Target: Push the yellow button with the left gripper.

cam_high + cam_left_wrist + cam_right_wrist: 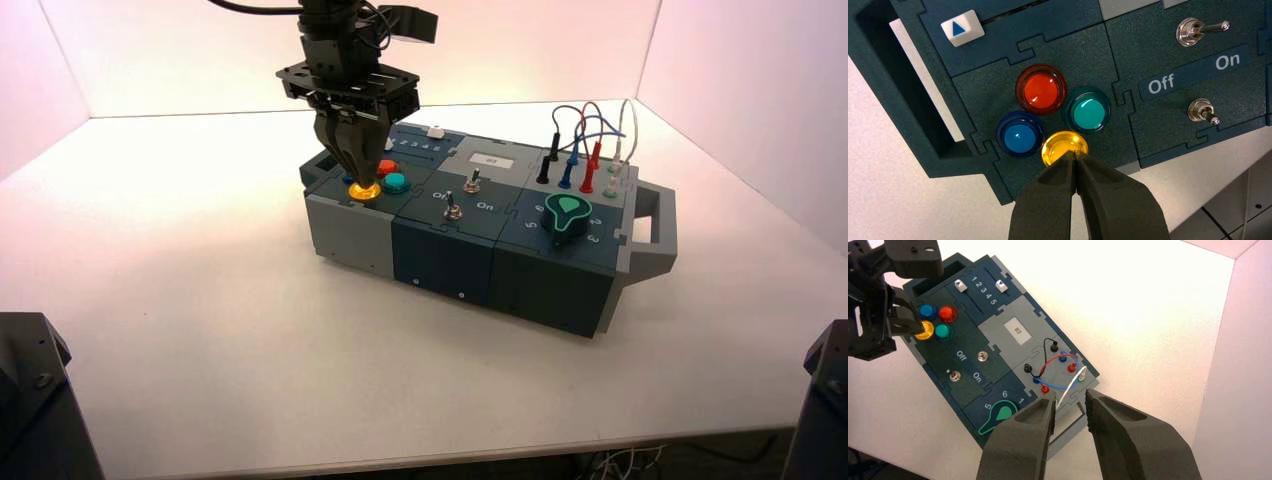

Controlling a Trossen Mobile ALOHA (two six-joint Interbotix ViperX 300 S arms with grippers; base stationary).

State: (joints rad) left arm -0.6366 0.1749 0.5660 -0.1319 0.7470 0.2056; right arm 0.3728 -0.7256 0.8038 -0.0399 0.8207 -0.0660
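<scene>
The yellow button (1060, 145) sits at the near left corner of the box top, beside the blue, red and teal buttons. It glows amber under my left gripper (1075, 156), whose two dark fingers are shut together with their tips resting on the button's dome. From above, the left gripper (358, 178) points straight down onto the yellow button (363, 190). In the right wrist view the left gripper (900, 322) covers part of the yellow button (924, 331). My right gripper (1070, 412) hangs well above the box's wire end, open and holding nothing.
Close around the yellow button are the blue button (1020, 136), red button (1041, 91) and teal button (1089, 112). Two toggle switches (1201, 110) flank an Off/On label. A green knob (567, 212), plugged wires (585, 150) and a side handle (655, 225) fill the box's right end.
</scene>
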